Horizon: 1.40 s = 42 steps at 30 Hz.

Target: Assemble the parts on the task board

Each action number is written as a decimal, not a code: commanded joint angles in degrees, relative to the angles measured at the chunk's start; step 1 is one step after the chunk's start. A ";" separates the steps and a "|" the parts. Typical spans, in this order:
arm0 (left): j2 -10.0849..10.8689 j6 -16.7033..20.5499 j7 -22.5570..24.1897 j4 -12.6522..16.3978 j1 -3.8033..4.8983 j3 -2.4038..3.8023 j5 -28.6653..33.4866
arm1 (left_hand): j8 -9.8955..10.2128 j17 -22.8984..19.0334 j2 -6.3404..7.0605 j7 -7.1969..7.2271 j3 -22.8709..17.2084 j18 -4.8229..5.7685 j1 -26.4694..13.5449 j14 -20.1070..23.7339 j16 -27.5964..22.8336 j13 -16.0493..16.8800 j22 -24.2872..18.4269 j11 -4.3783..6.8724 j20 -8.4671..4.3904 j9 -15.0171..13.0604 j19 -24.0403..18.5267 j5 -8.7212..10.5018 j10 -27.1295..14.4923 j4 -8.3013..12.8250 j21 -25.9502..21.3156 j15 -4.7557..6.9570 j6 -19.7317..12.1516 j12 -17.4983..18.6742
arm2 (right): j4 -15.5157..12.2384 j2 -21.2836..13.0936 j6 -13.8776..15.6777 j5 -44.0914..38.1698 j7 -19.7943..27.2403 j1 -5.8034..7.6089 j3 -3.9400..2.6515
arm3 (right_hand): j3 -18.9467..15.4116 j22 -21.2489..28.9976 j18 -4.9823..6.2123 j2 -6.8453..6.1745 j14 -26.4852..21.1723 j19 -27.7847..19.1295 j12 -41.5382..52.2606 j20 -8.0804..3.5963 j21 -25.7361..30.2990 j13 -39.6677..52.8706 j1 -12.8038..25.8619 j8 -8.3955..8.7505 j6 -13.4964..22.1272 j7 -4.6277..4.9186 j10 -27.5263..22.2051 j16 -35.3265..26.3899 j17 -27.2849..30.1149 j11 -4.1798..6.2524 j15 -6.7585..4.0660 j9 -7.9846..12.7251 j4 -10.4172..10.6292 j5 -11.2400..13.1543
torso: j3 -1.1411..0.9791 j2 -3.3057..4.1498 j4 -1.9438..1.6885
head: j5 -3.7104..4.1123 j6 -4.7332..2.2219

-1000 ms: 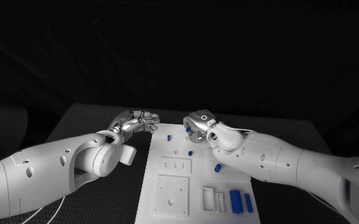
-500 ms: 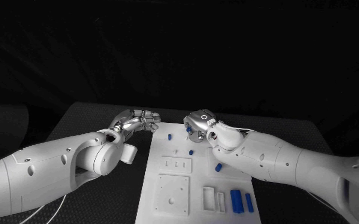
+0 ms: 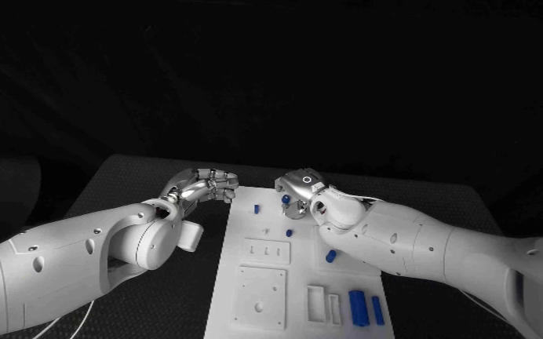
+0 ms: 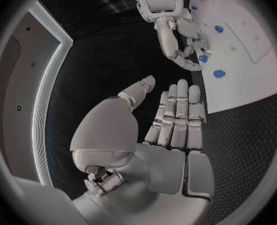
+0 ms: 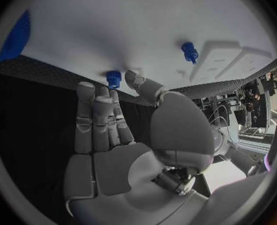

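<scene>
Two white robot arms meet over the far end of the white task board (image 3: 297,264) lying on a black counter (image 3: 136,190). The left hand (image 3: 206,184) hovers just beside the board's far left corner, its fingers (image 4: 177,116) straight, close together and holding nothing. The right hand (image 3: 297,191) hangs over the board's far edge, fingers (image 5: 95,120) extended side by side with the thumb apart, empty, their tips near a small blue peg (image 5: 114,78) at the board's edge. Blue parts dot the board: a peg (image 3: 256,208) near the far left, another (image 3: 289,232) at mid-board, a third (image 3: 329,256) beside the right forearm, and two longer blue cylinders (image 3: 358,306) lying side by side at the near right, next to white rectangular blocks (image 3: 322,303)
</scene>
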<state>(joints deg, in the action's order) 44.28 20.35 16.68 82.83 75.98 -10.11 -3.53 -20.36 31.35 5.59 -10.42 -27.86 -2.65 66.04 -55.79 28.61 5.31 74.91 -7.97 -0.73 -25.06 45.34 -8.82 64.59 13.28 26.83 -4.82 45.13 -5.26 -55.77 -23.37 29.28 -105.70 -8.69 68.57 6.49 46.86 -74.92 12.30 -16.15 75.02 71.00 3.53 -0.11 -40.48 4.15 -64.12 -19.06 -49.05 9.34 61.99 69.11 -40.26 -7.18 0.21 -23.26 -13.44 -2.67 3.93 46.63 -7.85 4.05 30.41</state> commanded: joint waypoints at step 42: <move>0.18 -1.18 1.05 -2.00 0.04 -0.01 -0.58 | 0.39 0.44 -0.14 -0.17 -0.39 -1.12 -0.63 -0.09 -0.58 0.10 1.15 -0.18 0.18 -0.31 -0.49 0.14 0.84 0.65 0.59 -0.39 0.41 0.16 | -10.92 -17.46 -11.32 18.05 2.87 2.21 -4.10 | -11.21 -1.55 2.70 -0.28 -0.82 3.15 65.11 -2.06 -4.67 54.90 2.81 1.37 -0.83 -1.03 -0.76 7.54 -5.07 5.40 -4.76 0.90 0.92 -3.71 | -2.00 -0.51 2.83 | -0.49 -1.02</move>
<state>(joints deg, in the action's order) 44.62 20.18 16.94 80.78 76.03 -10.15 -3.73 -20.14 31.72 5.58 -10.62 -28.14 -3.11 66.04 -55.79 28.39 5.37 74.92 -8.18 -0.51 -25.28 45.15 -8.82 65.22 13.56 27.06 -4.82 45.33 -5.26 -67.38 -41.15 21.57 -90.21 -7.19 70.97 2.39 35.36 -74.91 13.50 -16.79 74.49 74.31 66.98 -1.73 -44.68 57.88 -61.45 -17.89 -49.54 7.64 62.30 76.31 -44.84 -1.35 -4.73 -22.41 -12.62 -6.22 1.93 46.12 -4.91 3.42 29.32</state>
